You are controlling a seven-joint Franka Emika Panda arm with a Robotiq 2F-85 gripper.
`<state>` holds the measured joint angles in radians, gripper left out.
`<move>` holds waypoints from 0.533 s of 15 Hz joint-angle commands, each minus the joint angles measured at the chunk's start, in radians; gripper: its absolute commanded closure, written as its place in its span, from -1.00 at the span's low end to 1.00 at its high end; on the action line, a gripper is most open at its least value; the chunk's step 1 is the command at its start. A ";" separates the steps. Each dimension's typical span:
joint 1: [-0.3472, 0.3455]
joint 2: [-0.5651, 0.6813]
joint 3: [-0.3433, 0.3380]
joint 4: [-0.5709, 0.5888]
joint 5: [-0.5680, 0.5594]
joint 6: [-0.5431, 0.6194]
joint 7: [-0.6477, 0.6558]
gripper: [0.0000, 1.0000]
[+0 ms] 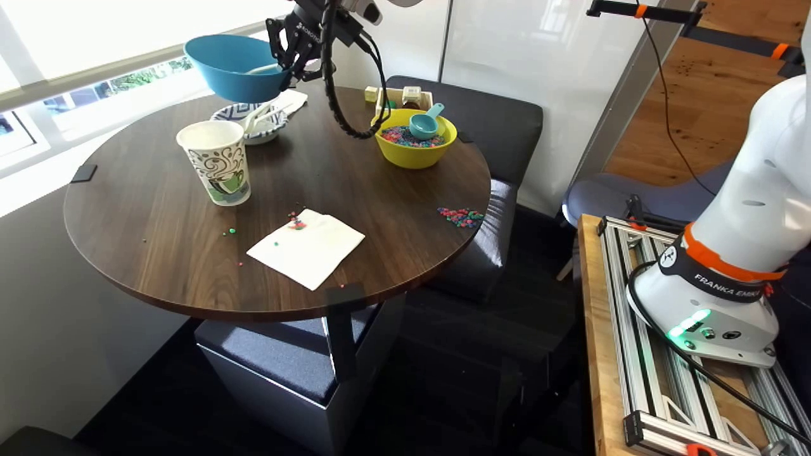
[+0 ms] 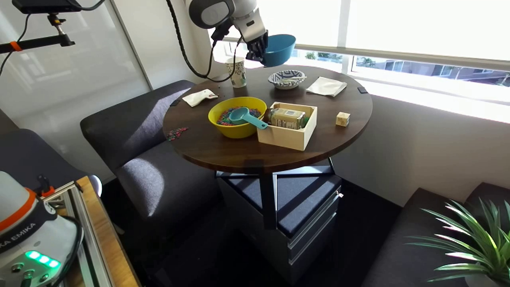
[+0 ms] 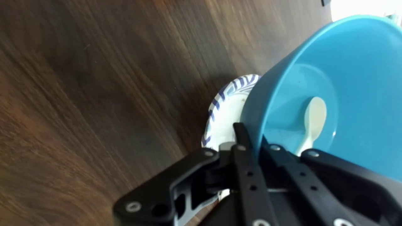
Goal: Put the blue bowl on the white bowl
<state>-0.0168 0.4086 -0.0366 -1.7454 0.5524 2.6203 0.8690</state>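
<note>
The claw [image 3: 252,138] grips the rim of the blue bowl [image 1: 233,75], holding it, spoon [image 3: 315,116] inside, above the white bowl [image 2: 283,84] on the table [image 1: 329,177]. Centre it, level it and lower gently: the cutlery [image 1: 255,116] underneath could make it rock. The blue one looks smooth, deep plastic; the white, shallow, patterned, perhaps paper.

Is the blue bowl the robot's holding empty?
No, the blue bowl isn't empty: the wrist view shows a white spoon lying inside, on its bottom.
</note>
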 commanded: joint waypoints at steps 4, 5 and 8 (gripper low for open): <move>-0.006 0.039 -0.006 0.036 -0.024 0.008 0.036 0.97; -0.005 0.063 -0.010 0.064 -0.031 -0.016 0.053 0.97; 0.017 0.116 -0.036 0.103 -0.084 0.002 0.113 0.97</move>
<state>-0.0243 0.4608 -0.0459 -1.6997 0.5323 2.6081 0.9034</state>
